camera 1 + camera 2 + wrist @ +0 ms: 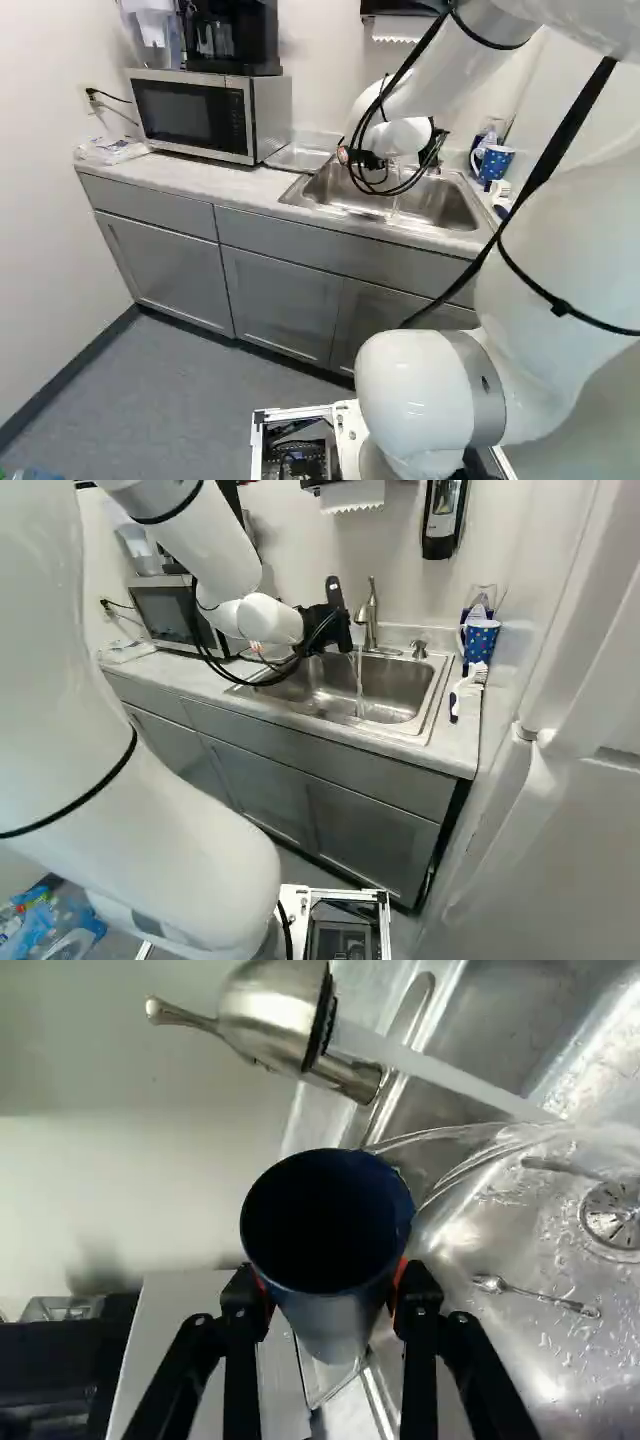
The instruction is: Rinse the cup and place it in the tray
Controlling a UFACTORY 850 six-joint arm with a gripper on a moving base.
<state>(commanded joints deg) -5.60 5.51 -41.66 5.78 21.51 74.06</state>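
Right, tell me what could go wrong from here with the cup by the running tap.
The cup may slip, since water could wet it and only the gripper's two fingers hold it. If dropped, it might hit the small spoon in the sink. The faucet is close beside it, so a careless swing could knock that.

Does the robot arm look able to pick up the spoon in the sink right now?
Probably not: its jaws are shut on the dark blue cup, which fills them, though the spoon itself lies uncovered.
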